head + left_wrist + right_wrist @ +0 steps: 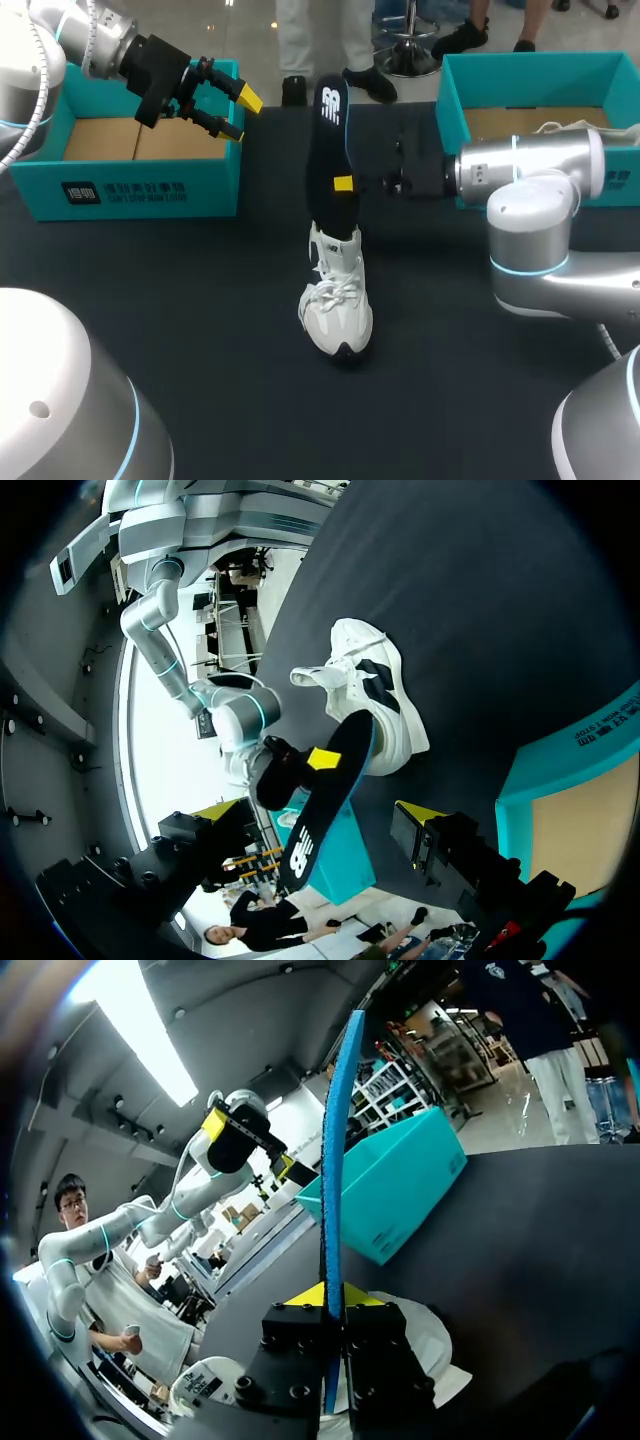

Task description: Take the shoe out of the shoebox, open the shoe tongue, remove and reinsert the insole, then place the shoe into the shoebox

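In the head view the shoe (337, 305) stands on the counter (200, 330), toe towards us, apart from the left shoebox (130, 185) and the right shoebox (520, 75), so we judge the taking-out done. Our right hand (343, 184) pinches the insole (328, 140) upright, its lower end down in the shoe's mouth (coming out or going back in, we cannot tell). Our left hand (225, 108) hangs spread and empty above the left shoebox's edge. The left wrist view agrees: the insole is clamped and the shoe sits on the counter beyond our spread fingers. In the right wrist view the insole stands edge-on between the pinching fingertips, with the shoe beneath. Seating the insole and boxing the shoe are left.
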